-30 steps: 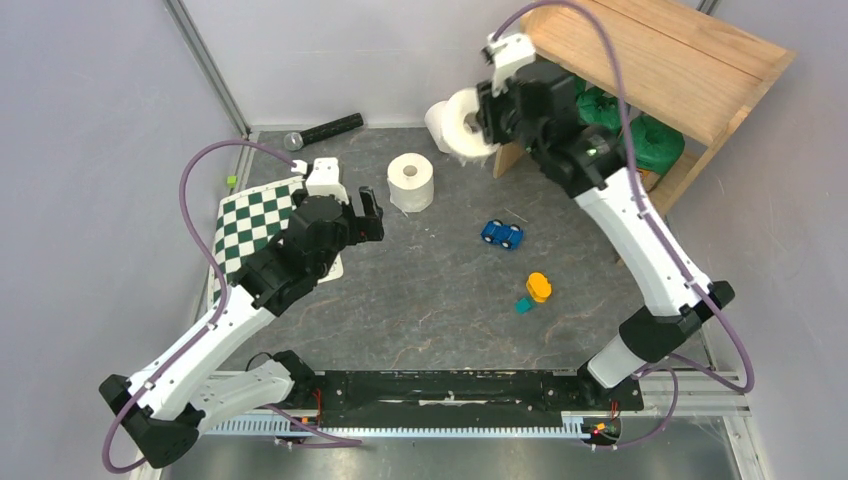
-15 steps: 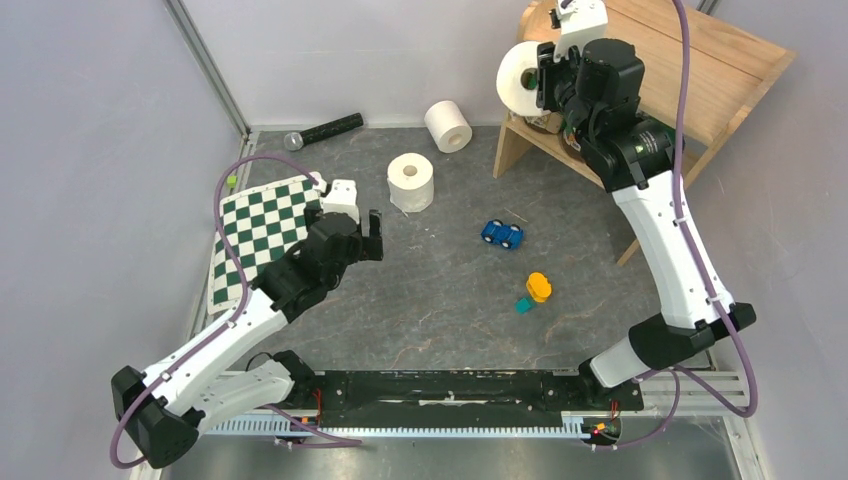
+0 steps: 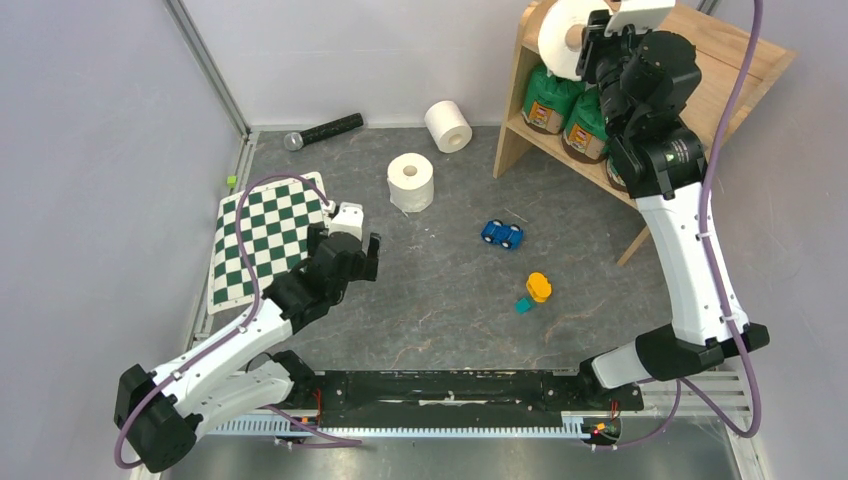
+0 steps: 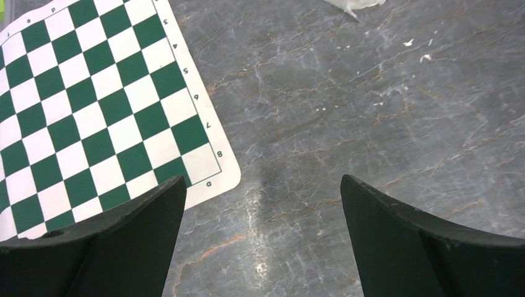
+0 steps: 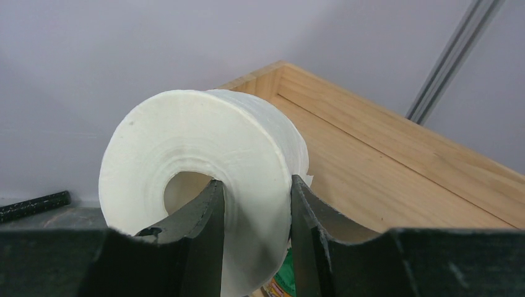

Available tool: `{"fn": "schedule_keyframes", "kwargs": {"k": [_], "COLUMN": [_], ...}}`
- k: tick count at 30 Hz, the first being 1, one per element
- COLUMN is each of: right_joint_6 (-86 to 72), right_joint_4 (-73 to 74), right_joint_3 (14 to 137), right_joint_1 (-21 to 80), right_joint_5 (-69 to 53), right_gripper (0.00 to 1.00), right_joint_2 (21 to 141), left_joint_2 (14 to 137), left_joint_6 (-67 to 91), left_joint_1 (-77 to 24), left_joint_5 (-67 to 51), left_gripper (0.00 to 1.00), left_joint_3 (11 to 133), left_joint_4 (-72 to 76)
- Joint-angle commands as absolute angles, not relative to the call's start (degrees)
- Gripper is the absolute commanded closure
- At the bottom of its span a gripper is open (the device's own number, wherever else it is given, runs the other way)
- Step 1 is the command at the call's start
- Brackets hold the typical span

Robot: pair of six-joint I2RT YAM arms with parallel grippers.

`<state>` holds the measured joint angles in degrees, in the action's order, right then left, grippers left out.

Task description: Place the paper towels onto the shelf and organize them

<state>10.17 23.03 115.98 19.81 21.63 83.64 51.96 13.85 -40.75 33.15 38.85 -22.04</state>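
My right gripper (image 3: 588, 42) is shut on a bare white paper towel roll (image 3: 563, 35), held in the air over the left end of the shelf's top board (image 3: 705, 62). In the right wrist view one finger sits inside the roll's (image 5: 204, 148) hollow core and the other presses its outer side, the gripper (image 5: 257, 185) above the wooden top (image 5: 384, 167). Three green-wrapped rolls (image 3: 545, 98) (image 3: 587, 115) stand on the lower tier. Two more white rolls rest on the floor, one on its side (image 3: 448, 125), one upright (image 3: 411, 181). My left gripper (image 3: 350, 245) (image 4: 263, 185) hangs open and holds nothing, low over the table beside the mat.
A green-white checkerboard mat (image 3: 262, 235) (image 4: 93, 105) lies at the left. A black microphone (image 3: 322, 130) (image 5: 34, 204) lies by the back wall. A blue toy car (image 3: 502, 234), an orange piece (image 3: 538, 287) and a small teal block (image 3: 523, 305) sit mid-table.
My right arm has carried the white roll from beside the shelf's lower left corner up to its top. My left arm has drawn back toward the near edge, still open.
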Motion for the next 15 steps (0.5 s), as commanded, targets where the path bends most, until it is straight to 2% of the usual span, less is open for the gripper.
{"fn": "schedule_keyframes", "kwargs": {"k": [1,9,15], "right_joint_6": [9.9,6.4,4.2], "right_joint_4": [16.1,15.2,15.2], "right_joint_3": [117.4,117.3,118.3], "right_joint_1": [17.8,13.4,10.6], "right_joint_5": [22.3,19.2,16.8], "right_gripper": [1.0,0.87,0.83], "right_joint_2": [83.3,85.7,87.4], "left_joint_2": [52.2,52.8,53.0], "left_joint_6": [10.1,9.0,8.7], "left_joint_1": [-40.7,-40.7,-40.7], "left_joint_5": [36.4,36.9,37.1], "left_gripper": [0.0,0.0,0.0], "left_joint_3": [37.6,36.8,36.8], "left_joint_4": [-18.1,-16.5,-16.4]}}
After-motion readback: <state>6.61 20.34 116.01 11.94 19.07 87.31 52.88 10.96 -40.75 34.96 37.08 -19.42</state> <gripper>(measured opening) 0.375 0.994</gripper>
